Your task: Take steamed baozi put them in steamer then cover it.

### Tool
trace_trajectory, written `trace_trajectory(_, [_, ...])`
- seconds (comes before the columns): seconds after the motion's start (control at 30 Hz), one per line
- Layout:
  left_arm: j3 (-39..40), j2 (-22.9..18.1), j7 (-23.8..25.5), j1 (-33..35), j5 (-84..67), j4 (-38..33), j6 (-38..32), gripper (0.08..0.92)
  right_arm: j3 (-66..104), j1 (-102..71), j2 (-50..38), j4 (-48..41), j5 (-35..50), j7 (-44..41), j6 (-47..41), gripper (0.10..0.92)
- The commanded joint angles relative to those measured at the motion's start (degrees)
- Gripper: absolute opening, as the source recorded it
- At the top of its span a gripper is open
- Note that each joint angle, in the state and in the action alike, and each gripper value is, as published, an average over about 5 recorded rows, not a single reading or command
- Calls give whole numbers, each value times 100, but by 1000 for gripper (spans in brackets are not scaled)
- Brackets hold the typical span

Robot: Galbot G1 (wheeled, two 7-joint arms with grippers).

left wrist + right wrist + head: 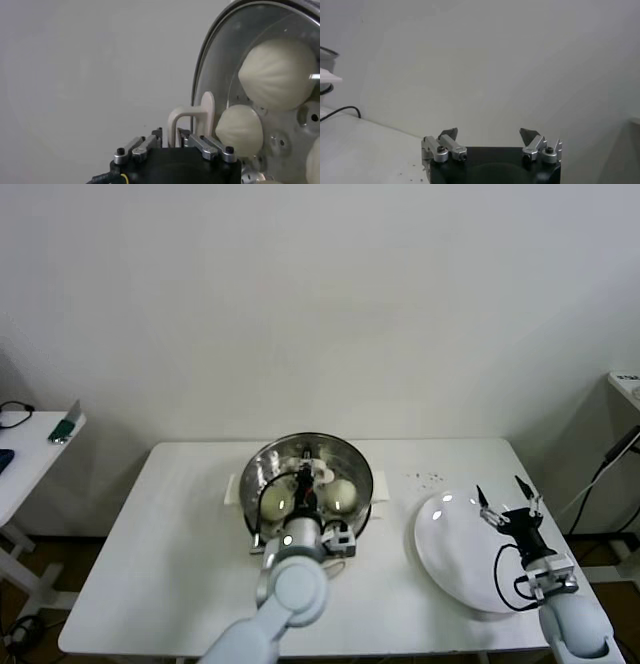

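Covering the steamer (312, 446) looks all but finished — glass cover (220, 65) already seated on the rim, steamed baozi (278, 72) showing through it, so the step in hand reads as the release. Left hand (303, 486) over the middle of the cover, at the cream bar handle (192, 120); in the left wrist view, fingers (200, 141) just either side of the handle's post, narrow, with a sliver of gap on at least one side — cannot tell for certain whether gripping or already let go. Right hand (510, 506) idle over the white plate (445, 549), well apart from the steamer, fingers spread wide and holding nothing.

Next move, as a judgement: opening a little further, then drawing back level off the handle, toward the robot, without dragging the cover sideways off its rim.

Cover lying flat, dome up, centred on the steamer toward the far middle of the surface (180, 564). Handle's long axis running roughly left to right in the head view, though partly hidden there by the hand.
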Motion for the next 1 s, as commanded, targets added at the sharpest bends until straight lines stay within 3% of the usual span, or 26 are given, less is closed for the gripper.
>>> trace_trajectory(0.03, [-19, 330, -185, 96, -446, -614, 284, 319, 11, -39, 13, 91, 21, -27, -277, 823])
trace_trajectory(0.43, [-240, 1060, -192, 952, -1062, -1829, 284, 666, 17, -36, 46, 237, 200, 85, -688, 823])
trace_trajectory(0.57, [-207, 1403, -410, 1224, -1416, -2084, 284, 772, -2, -25, 53, 238, 152, 119, -751, 823])
trace_trajectory(0.67, [-415, 1583, -847, 1397, -1769, -2200, 213, 814, -13, -26, 59, 266, 148, 111, -759, 823])
trace_trajectory(0.8, [-1106, 1792, -1801, 1639, -2778, -2274, -496, 822, -46, -56, 55, 323, 120, 61, -730, 823])
trace_trajectory(1.0, [-2955, 1641, -3027, 2469, -5284, -2292, -2788, 823, -56, -228, 78, 461, 38, -55, -662, 823])
